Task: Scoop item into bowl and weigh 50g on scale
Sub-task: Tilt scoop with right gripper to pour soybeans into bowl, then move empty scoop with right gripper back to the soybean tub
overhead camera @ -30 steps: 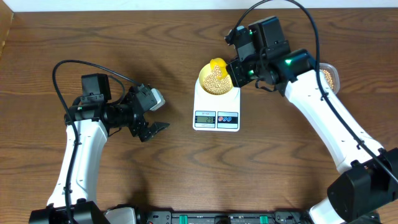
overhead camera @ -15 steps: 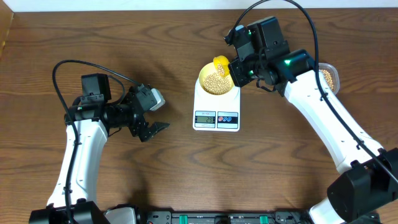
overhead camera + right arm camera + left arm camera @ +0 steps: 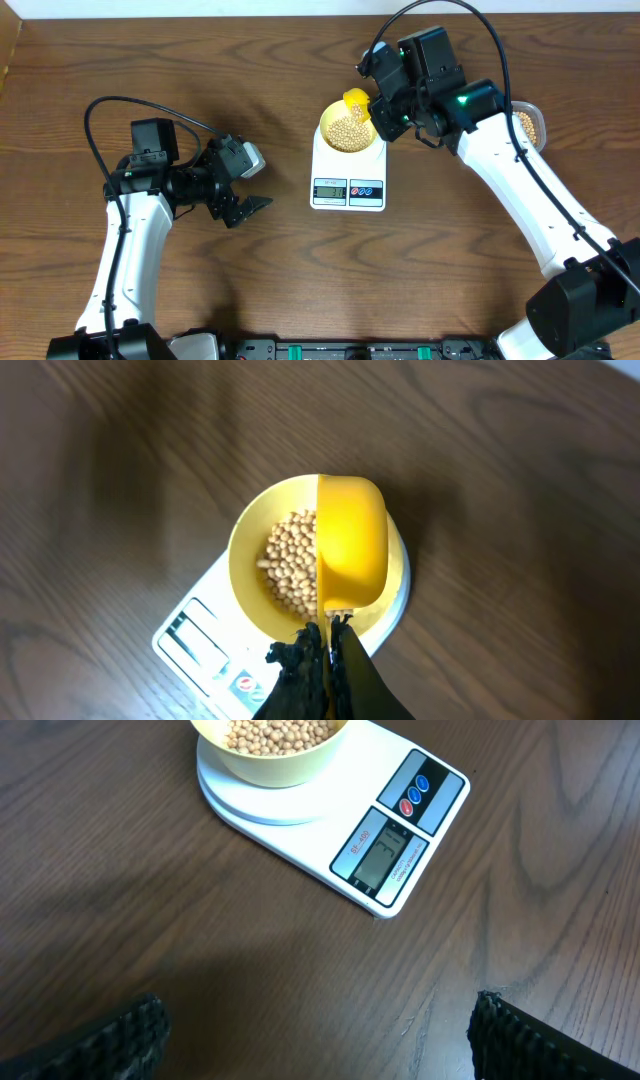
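A pale yellow bowl [image 3: 350,135] holding tan beans [image 3: 347,128] stands on the white scale [image 3: 348,185], mid-table. My right gripper [image 3: 378,108] is shut on the handle of a yellow scoop [image 3: 355,99], which hangs tipped over the bowl's far-right rim. The right wrist view looks down on the scoop [image 3: 350,540] covering the right half of the bowl [image 3: 245,550], with beans [image 3: 290,565] left of it and the gripper [image 3: 328,635] clamped on the handle. My left gripper [image 3: 245,208] hovers open and empty left of the scale [image 3: 400,850], fingers [image 3: 130,1035] wide apart.
A clear tub [image 3: 530,122] with more beans sits at the right behind my right arm. The scale's display [image 3: 380,855] and three round buttons [image 3: 412,798] face the table's front. Bare wooden table [image 3: 300,280] lies around the scale.
My right gripper has tilted the scoop slightly over the bowl's far rim. The left arm has not moved.
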`<act>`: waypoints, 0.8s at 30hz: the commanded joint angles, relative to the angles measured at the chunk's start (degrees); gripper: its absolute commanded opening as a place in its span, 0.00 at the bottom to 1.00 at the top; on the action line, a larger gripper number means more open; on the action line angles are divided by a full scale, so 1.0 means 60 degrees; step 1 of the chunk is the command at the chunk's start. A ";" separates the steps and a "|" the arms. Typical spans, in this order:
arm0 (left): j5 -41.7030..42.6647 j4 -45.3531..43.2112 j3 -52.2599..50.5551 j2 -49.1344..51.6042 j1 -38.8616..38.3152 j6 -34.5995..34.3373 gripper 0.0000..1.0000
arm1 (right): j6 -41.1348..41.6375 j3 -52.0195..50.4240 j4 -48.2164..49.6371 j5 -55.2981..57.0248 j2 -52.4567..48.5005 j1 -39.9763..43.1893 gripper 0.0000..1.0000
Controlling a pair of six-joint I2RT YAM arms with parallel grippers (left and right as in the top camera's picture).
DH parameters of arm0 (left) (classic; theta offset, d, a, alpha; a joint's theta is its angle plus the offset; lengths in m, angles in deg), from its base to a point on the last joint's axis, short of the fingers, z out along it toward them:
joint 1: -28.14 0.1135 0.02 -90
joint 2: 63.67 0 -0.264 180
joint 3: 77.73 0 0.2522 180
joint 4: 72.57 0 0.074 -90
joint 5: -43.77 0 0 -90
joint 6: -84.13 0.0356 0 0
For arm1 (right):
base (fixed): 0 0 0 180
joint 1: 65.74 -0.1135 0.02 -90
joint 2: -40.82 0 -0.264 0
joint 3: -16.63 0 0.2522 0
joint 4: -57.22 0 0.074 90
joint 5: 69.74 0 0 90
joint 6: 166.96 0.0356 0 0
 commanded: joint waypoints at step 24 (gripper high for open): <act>0.0051 0.0029 -0.0098 0.0058 0.0033 -0.0015 0.97 | -0.2605 0.0208 0.0142 -0.0044 0.0189 -0.0033 0.01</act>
